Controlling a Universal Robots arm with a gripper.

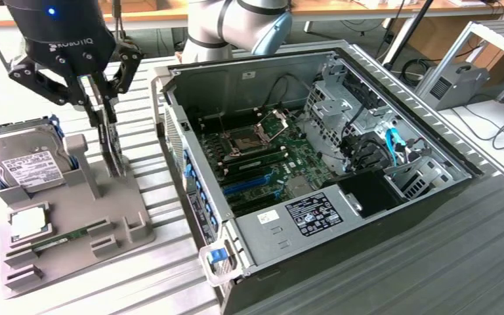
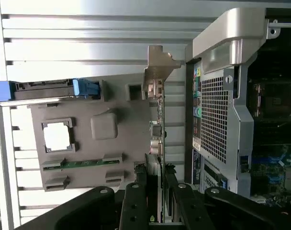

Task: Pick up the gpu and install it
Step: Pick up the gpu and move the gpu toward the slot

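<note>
— Exterior view?
— High, angled down at the tabletop (image 1: 462, 262), a way off the pincer (image 1: 105, 121).
— Wrist view?
— Just behind the pincer, facing straight down. Both catch the grey holder (image 1: 138, 197) (image 2: 131, 129) below, computer case (image 1: 234, 85) (image 2: 217, 120) beside.

gpu (image 2: 159, 120) with metal bracket (image 2: 160, 60), matt plastic holder (image 2: 131, 136)

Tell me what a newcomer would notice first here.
The open computer case sits in the middle of the exterior view, its green motherboard bared. At that view's upper left the black gripper holds the gpu on edge over a grey holder beside a hard drive.
</note>
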